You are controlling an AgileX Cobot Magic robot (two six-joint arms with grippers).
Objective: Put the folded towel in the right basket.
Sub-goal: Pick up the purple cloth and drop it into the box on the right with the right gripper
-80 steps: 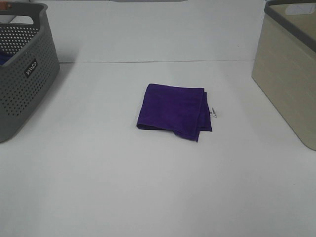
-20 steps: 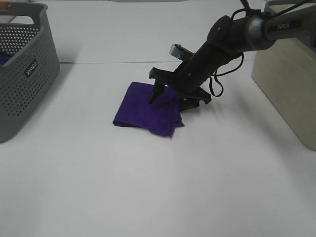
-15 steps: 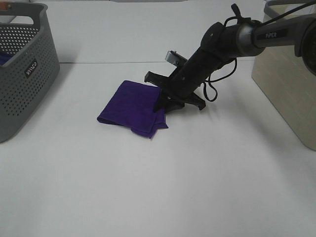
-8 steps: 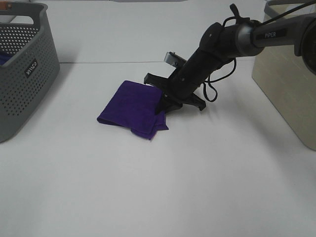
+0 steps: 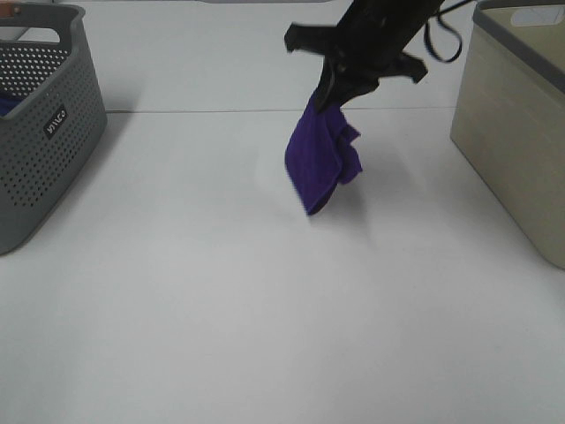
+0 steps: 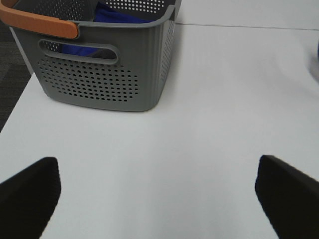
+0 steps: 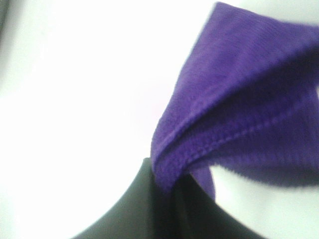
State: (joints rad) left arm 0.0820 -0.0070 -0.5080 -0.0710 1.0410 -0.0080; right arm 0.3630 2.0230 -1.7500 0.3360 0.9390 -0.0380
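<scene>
The purple folded towel [image 5: 321, 162] hangs in the air above the table's middle, pinched at its top by my right gripper [image 5: 330, 94], which is shut on it. In the right wrist view the towel [image 7: 249, 114] fills the upper right of the frame, its edge clamped between the black fingers [image 7: 149, 204]. The beige right basket [image 5: 521, 115] stands at the right edge, to the right of the towel. My left gripper [image 6: 154, 199] is open, its two dark fingertips [image 6: 27, 189] spread wide over bare table, out of the exterior view.
A grey perforated basket [image 5: 40, 115] stands at the far left; in the left wrist view it [image 6: 99, 64] has an orange handle and blue cloth inside. The white table [image 5: 265, 336] spreads below.
My right gripper has lifted the towel off the table and carried it up and to the right; the towel now hangs instead of lying flat.
</scene>
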